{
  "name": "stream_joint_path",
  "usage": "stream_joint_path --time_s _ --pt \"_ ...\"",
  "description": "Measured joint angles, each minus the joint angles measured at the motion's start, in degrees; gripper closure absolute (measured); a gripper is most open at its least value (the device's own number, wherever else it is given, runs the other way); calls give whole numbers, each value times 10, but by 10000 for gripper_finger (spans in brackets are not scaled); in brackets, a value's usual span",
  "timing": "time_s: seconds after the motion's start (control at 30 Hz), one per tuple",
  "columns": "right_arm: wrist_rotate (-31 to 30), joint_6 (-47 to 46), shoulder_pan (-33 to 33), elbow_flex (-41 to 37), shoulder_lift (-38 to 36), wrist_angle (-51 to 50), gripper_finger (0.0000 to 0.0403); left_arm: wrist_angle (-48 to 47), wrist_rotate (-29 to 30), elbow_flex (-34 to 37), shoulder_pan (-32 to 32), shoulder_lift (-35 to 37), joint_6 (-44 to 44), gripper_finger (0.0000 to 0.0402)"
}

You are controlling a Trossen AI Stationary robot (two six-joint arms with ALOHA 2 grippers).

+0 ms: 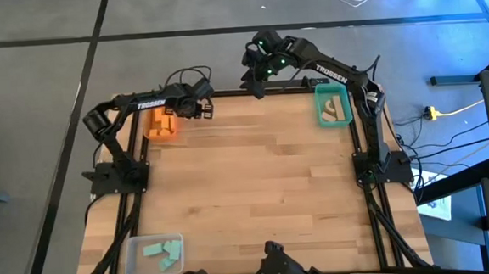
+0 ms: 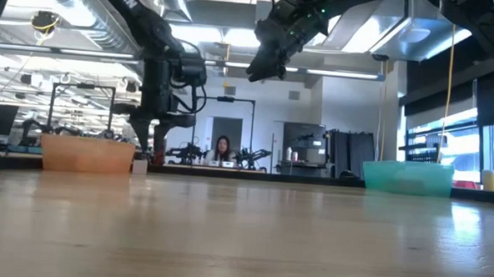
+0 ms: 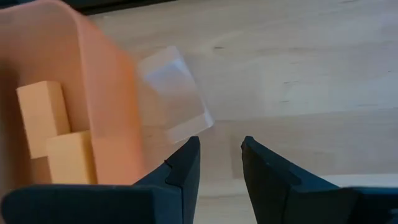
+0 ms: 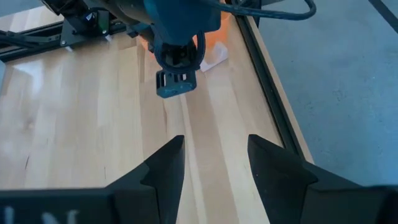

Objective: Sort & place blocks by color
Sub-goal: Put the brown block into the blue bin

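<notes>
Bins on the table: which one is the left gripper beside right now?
The orange bin at the far left corner; the left gripper hangs open next to it. The teal bin is far right, the clear bin near left.

2 arms, matte black, tubular links with blocky joint housings. White "TROSSEN" lettering on both forearm links. Loose black cables loop over the left arm's wrist; more run along the right arm. Green status LEDs lit on the right arm's wrist housing. Each arm's base plate bolts to the black frame edging the table (image 1: 256, 187). Fingers (image 3: 180, 171) are dark, wedge-shaped, flat-faced, with bevelled tips.
</notes>
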State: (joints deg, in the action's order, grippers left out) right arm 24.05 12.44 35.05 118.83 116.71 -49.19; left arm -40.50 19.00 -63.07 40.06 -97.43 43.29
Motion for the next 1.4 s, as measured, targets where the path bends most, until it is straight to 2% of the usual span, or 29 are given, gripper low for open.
stream_joint_path --time_s 0.27,0.47,0.67,0.9,1.03,1.4 --pt "0 4 0 0 0 0 227 -11 3 0 21 0 -17 293" --pt "0 28 0 -1 0 0 227 -13 -22 0 24 0 -156 293" --pt "0 31 0 -1 0 0 228 -27 -17 0 24 -2 -222 293" --pt "0 33 0 -1 0 0 227 -31 -12 0 28 -39 -253 293" --pt "0 33 0 -1 0 1 228 -31 23 -1 22 -54 -260 293" --pt "0 33 0 -1 0 1 227 -35 26 -1 21 -48 -268 293"
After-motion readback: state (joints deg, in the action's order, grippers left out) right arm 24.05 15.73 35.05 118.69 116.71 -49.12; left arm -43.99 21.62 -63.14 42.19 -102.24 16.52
